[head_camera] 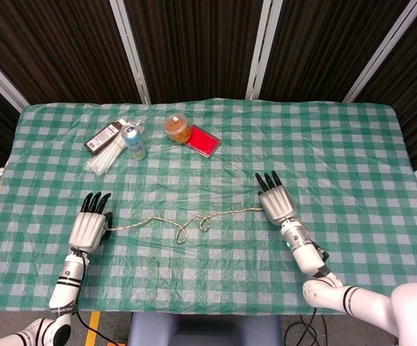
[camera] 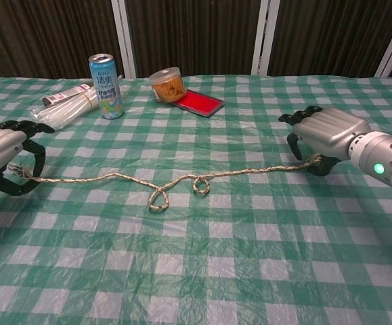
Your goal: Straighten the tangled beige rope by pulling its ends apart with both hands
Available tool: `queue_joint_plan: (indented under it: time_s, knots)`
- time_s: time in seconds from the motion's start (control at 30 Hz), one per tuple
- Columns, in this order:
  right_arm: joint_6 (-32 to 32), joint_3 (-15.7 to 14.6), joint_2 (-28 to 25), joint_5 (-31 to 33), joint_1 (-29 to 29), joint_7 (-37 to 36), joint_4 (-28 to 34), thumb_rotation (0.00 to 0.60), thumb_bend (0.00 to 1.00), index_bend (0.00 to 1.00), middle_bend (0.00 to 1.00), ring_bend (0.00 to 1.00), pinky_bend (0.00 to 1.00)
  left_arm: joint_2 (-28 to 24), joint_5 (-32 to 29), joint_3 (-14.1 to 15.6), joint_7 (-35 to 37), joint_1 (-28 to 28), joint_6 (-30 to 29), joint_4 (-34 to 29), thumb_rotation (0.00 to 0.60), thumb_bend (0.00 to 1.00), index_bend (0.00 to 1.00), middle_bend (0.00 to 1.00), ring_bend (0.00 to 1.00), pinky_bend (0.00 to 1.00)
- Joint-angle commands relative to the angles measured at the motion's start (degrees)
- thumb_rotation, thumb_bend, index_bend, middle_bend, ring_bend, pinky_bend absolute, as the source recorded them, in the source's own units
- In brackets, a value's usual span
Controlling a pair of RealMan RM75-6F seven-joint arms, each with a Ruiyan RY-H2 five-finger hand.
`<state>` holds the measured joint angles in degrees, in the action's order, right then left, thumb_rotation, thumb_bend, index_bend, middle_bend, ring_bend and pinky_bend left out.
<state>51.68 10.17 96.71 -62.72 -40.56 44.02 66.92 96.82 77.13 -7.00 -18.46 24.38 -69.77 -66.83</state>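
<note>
Head view: green checked tablecloth (head_camera: 352,144), dark slatted wall (head_camera: 194,43).

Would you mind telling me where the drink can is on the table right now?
The drink can stands upright at the far left of the table in the chest view, just right of the bundle of straws and left of the orange-lidded tub.

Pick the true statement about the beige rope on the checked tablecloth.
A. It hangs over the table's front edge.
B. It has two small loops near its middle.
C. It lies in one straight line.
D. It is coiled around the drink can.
B: the beige rope shows two small loops side by side near its middle, lying on the cloth between the two hands.
</note>
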Motion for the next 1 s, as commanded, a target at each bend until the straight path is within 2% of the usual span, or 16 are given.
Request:
queue_joint_plan:
  time_s: [0.03, 1.0]
  knots:
    - [-0.03, -0.12, 0.47, 0.54, -0.41, 0.45, -0.33, 0.6, 0.51, 0.58, 0.0, 0.0, 0.0, -0.02, -0.06, -0.02, 0.02, 0.04, 0.02, 0.01, 0.6, 0.4, 0.67, 0.09, 0.0, 0.07]
    - [1.23, -2.62, 1.45, 3.61, -1.37, 1.73, -1.54, 0.6, 0.52, 0.55, 0.0, 0.0, 0.0, -0.39, -0.59, 0.2, 0.73, 0.43, 0.62, 0.52, 0.6, 0.4, 0.67, 0.09, 0.0, 0.07]
